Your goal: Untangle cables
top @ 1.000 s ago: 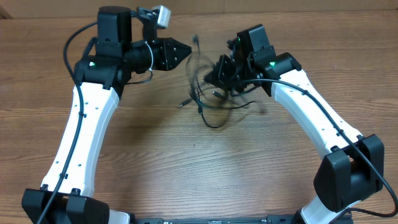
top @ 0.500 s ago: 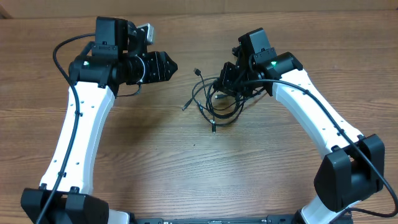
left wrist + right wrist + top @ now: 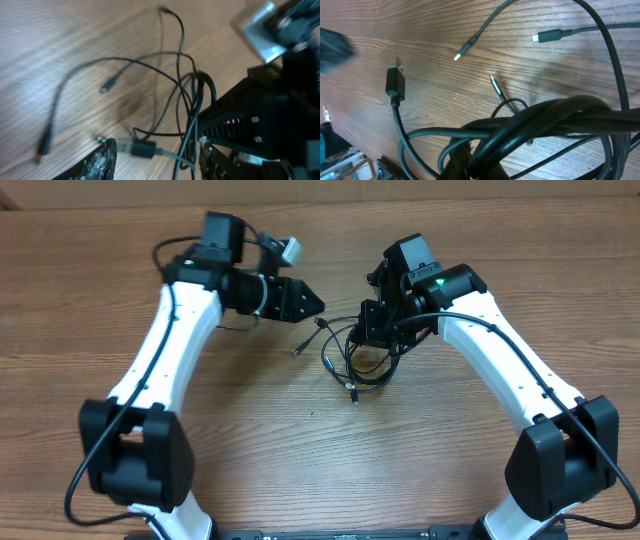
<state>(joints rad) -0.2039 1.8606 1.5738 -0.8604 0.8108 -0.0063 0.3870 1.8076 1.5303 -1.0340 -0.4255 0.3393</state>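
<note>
The cables (image 3: 352,366) are thin black cords in a loose tangle hanging over the wooden table between both arms. My right gripper (image 3: 374,328) is shut on the knotted top of the bundle (image 3: 555,117), whose thick strands cross over its fingertips (image 3: 462,160). Free ends hang above the wood: a USB plug (image 3: 395,82), a silver-tipped end (image 3: 461,53) and a thin jack (image 3: 496,85). My left gripper (image 3: 314,305) hovers just left of the tangle, open. In its wrist view a black plug (image 3: 143,149) lies between the two fingers (image 3: 102,162) without being pinched.
The wooden table (image 3: 300,450) stretches toward the front. Its far edge meets a beige wall at the top of the overhead view. The right arm's black slotted gripper body (image 3: 250,115) sits close to the left gripper's right side.
My left gripper has opened and swung right toward the tangle. The swinging loops have steadied but still hang from my right gripper, which has hardly moved.
</note>
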